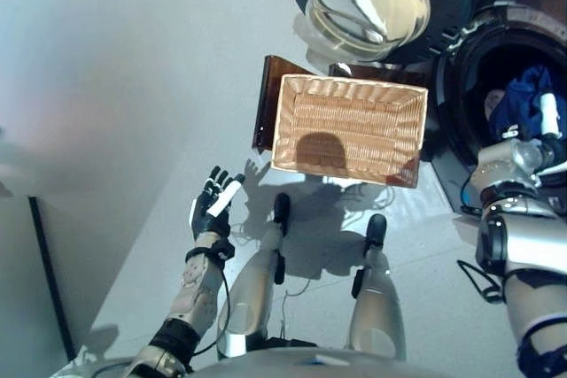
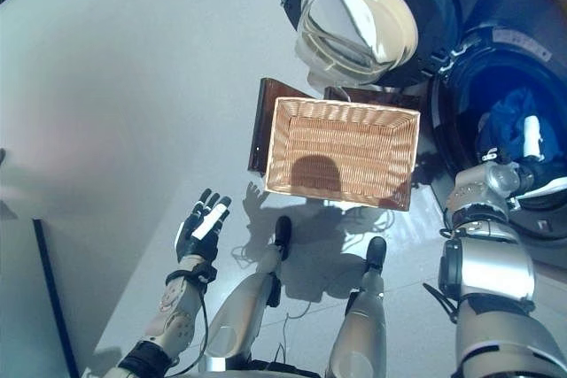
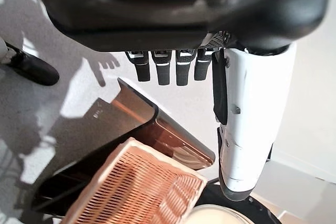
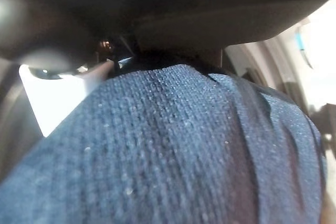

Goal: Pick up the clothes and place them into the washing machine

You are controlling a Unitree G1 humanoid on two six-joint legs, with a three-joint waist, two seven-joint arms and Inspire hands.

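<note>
The floor (image 1: pixel 133 86) of the room was pale grey and smooth, and the light made sharp shadows on it.

The right hand (image 2: pixel 530 143) was inside the round opening of the washing machine (image 2: pixel 461 130), at the robot's right side. Only its white thumb cover and a little of the dark hand showed there, lying against the blue clothes (image 1: pixel 518 104). In the right wrist view the blue cloth (image 4: pixel 173 150) filled almost everything, pressed close under the hand. The fingers were hidden by the cloth, so I could not tell if they were closed on it or loose. The clothes were in the drum of the machine, a dark blue bundle behind the door frame.

The left hand (image 1: pixel 213 205) was low at the robot's left side, above the floor, with its fingers straight and spread and nothing in it. In the left wrist view the fingers (image 3: pixel 163 69) stood in a short row beside the white thumb.

Between the two arms stood a woven wicker basket (image 1: pixel 292 121), rectangular and pale, with no clothes in it. It rested on a dark brown stand (image 1: pixel 266 99) that showed at its left and far sides. Beyond the basket, the round glass door (image 1: pixel 368 2) of the machine was swung open, with its dark ring around the clear bowl.
</note>
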